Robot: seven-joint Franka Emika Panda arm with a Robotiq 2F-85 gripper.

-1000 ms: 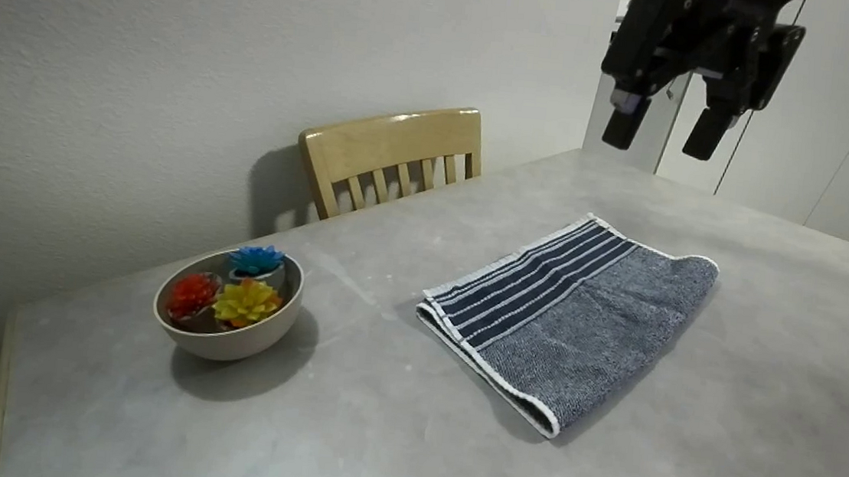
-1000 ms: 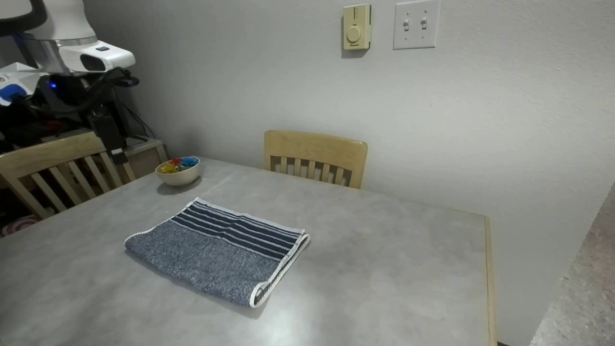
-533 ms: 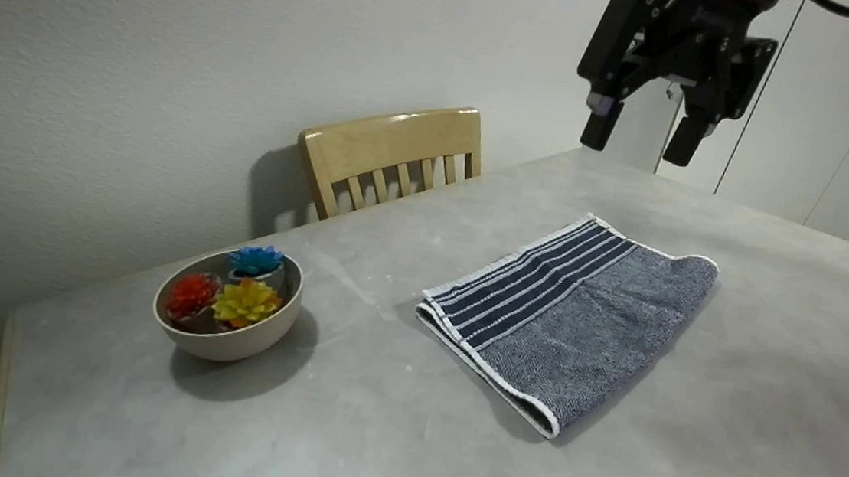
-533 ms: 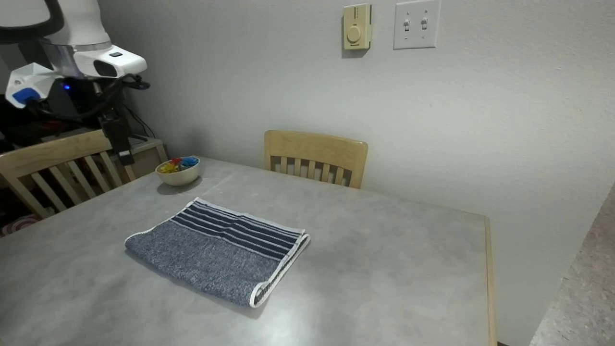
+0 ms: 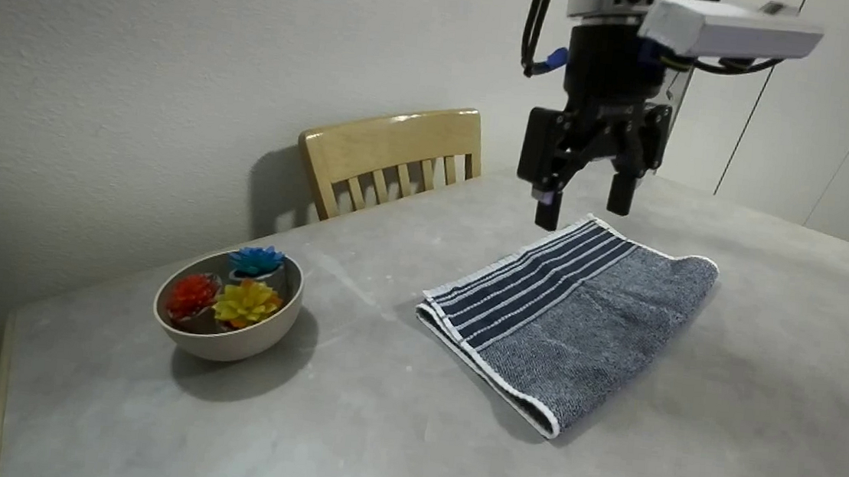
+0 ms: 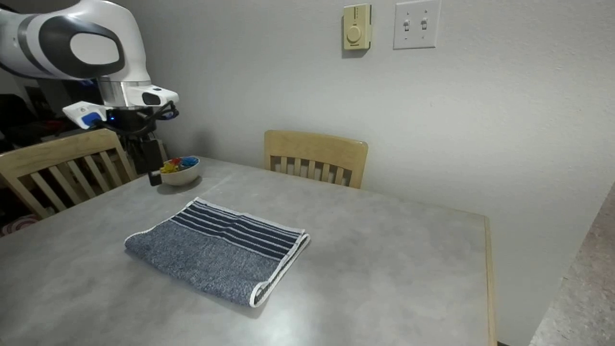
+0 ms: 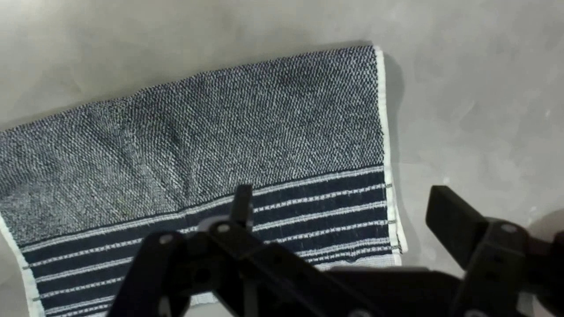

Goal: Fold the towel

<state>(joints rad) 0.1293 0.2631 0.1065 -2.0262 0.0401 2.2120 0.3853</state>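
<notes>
The blue-grey towel [image 5: 585, 337] lies doubled over on the table, its dark, white-striped end on top along the side near the chair by the wall. Layers show at its white-edged short side in both exterior views [image 6: 206, 259]. The towel also fills much of the wrist view [image 7: 282, 123]. My gripper [image 5: 584, 206] is open and empty, above the table near the striped end. It also shows in an exterior view [image 6: 153, 179], in front of the bowl's edge. In the wrist view my gripper [image 7: 341, 198] has one finger over the stripes and one past the white-edged side.
A pale bowl [image 5: 231, 341] with red, yellow and blue artificial plants stands on the grey table [image 5: 345, 447]; the bowl also shows in an exterior view [image 6: 178, 179]. A wooden chair [image 5: 394, 144] stands against the wall. Another chair [image 6: 57, 149] stands at the table's end.
My open gripper has come down and moved over the table toward the towel's striped end. The towel and bowl have not moved.
</notes>
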